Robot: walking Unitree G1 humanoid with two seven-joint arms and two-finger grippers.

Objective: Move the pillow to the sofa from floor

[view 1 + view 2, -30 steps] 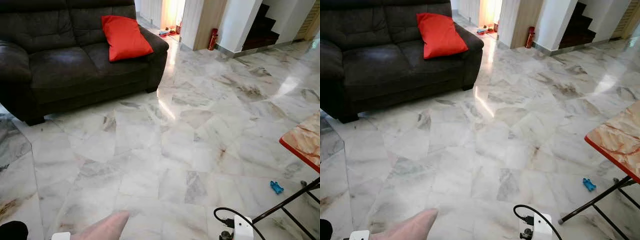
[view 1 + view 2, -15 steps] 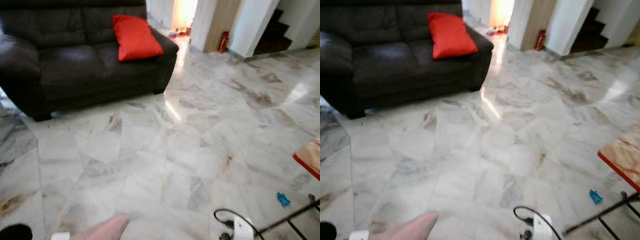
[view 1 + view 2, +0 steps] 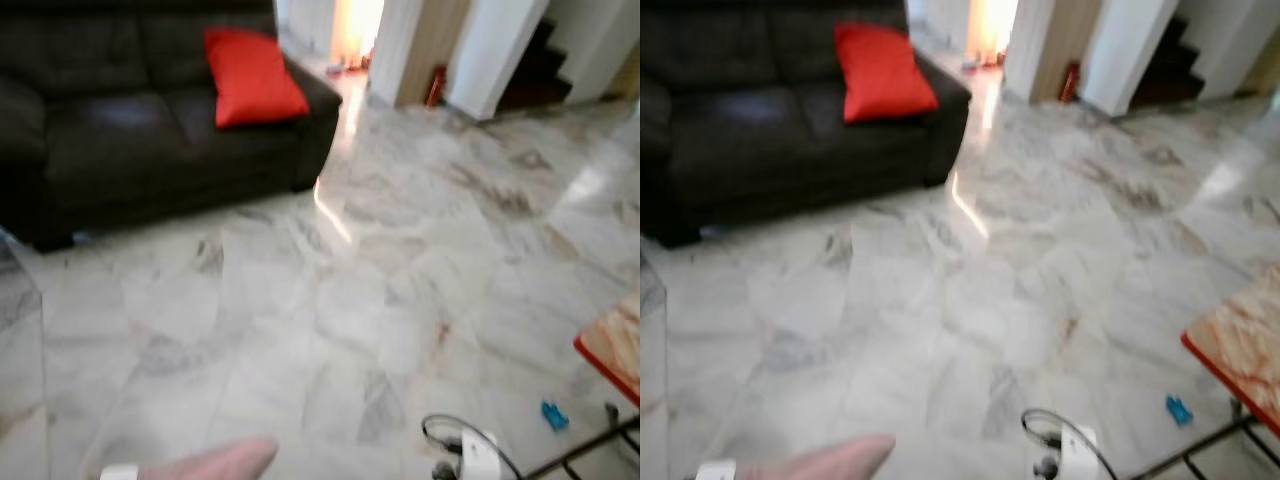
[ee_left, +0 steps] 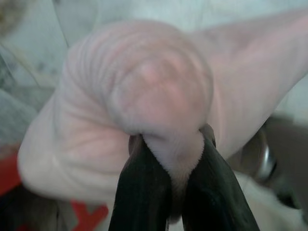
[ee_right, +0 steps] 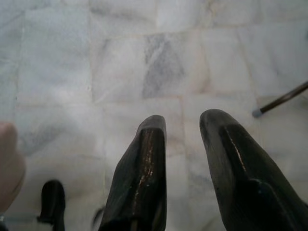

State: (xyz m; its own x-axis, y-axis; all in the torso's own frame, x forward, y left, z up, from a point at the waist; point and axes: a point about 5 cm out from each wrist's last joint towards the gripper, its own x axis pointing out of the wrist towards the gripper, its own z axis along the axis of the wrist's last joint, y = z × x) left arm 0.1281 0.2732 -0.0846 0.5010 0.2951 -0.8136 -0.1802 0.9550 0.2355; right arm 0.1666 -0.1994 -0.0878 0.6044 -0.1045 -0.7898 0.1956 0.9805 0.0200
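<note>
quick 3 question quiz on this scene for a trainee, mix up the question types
1. True or false: the left tool is shut on the pink pillow.
2. Which colour is the cushion on the dark sofa? A) blue B) red C) green
3. Fill in: the right tool is open and points at the bare ____ floor.

Key: 1 true; 2 B; 3 marble.
</note>
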